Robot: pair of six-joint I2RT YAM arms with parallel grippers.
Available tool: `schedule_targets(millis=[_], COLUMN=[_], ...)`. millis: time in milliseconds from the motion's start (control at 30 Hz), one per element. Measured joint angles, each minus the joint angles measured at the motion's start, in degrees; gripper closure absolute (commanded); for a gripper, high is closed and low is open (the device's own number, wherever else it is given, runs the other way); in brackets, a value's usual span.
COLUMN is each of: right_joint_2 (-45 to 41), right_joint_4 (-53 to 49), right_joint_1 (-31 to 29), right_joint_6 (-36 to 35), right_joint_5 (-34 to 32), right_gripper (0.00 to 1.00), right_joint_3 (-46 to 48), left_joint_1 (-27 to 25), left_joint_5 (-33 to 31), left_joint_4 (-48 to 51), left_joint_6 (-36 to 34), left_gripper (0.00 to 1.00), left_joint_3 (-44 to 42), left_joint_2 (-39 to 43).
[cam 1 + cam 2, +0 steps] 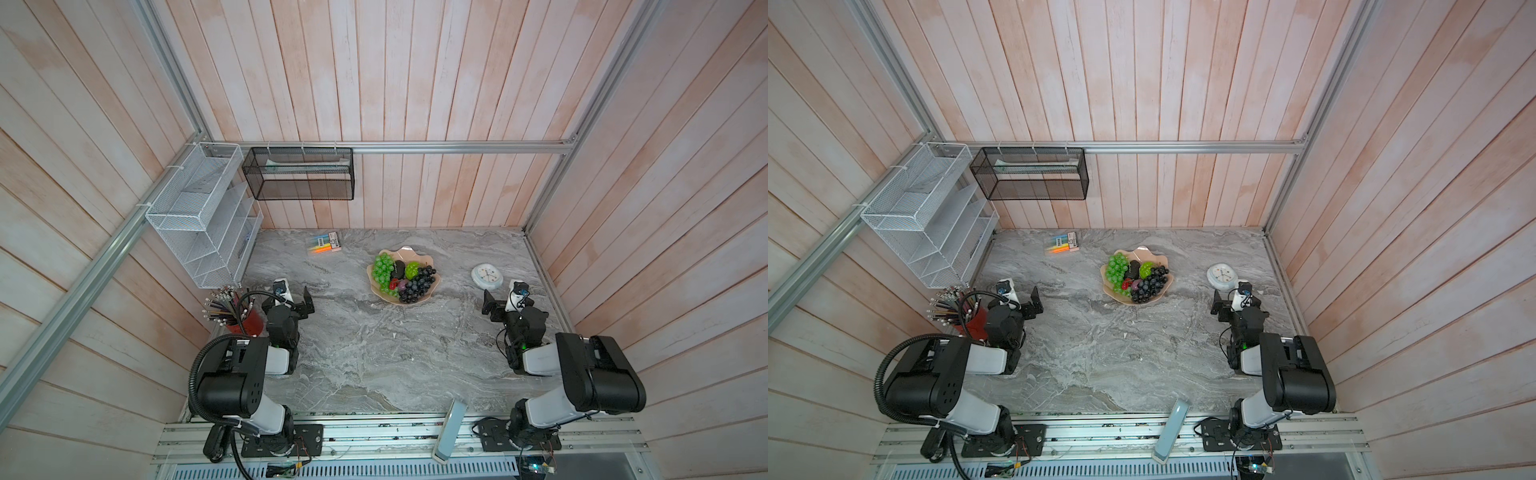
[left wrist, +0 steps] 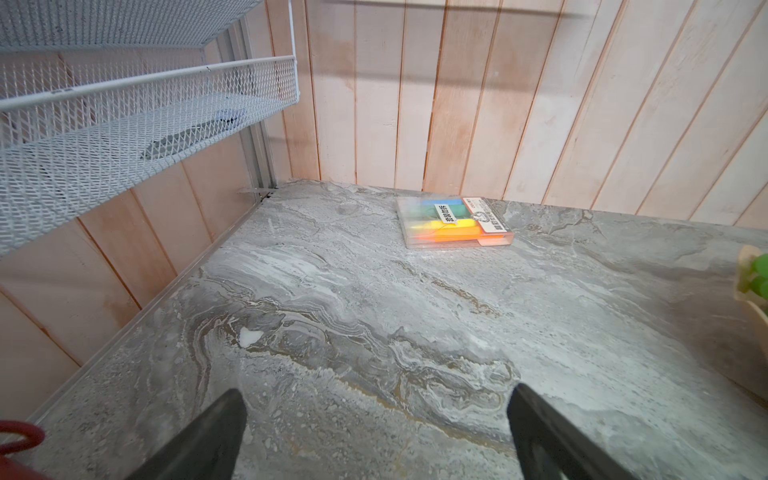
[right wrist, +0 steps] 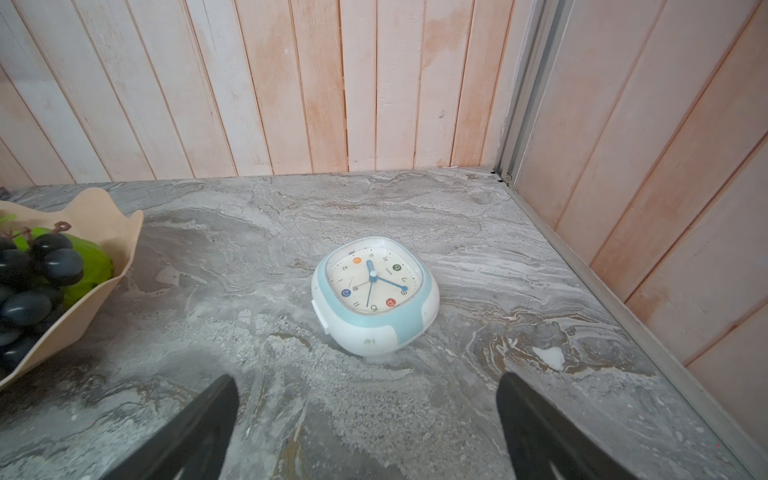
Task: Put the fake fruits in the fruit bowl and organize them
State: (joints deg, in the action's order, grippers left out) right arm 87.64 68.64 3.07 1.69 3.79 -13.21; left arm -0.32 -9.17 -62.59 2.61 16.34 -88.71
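Observation:
In both top views the peach-pink fruit bowl (image 1: pixel 405 251) (image 1: pixel 1139 251) stands at the back middle of the table. It holds the fake fruits: green grape bunch (image 1: pixel 382 268), black oval (image 1: pixel 400 269), bright green ball (image 1: pixel 412 269), dark purple grape bunch (image 1: pixel 417 284), red cherry pair (image 1: pixel 394 284) and small purple ball (image 1: pixel 404 285). My left gripper (image 1: pixel 306 300) (image 2: pixel 376 390) rests open over bare table, left of the bowl (image 2: pixel 746 270). My right gripper (image 1: pixel 490 305) (image 3: pixel 366 377) is open too, empty, right of the bowl (image 3: pixel 104 216).
A white and blue clock (image 3: pixel 374 295) (image 1: pixel 485 276) lies face up just ahead of the right gripper. A clear box of highlighters (image 2: pixel 453 222) (image 1: pixel 325 243) sits at the back left. A red pencil cup (image 1: pixel 245 318) and white mesh rack (image 1: pixel 199 220) flank the left arm.

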Motion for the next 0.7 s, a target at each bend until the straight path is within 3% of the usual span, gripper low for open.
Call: schedule_targets(millis=[700], right_joint_2=[-0.72], right_joint_4=[2.64], right_joint_1=[0.2], right_joint_6=[-0.02], right_joint_5=[-0.42], right_gripper=[0.02], right_joint_3=[1.88], left_joint_1=[0.0], left_joint_5=[0.0], left_joint_4=[-0.02], left_joint_6=[0.0], left_gripper=[0.0], left_joint_3=[0.0], left_joint_2=[0.0])
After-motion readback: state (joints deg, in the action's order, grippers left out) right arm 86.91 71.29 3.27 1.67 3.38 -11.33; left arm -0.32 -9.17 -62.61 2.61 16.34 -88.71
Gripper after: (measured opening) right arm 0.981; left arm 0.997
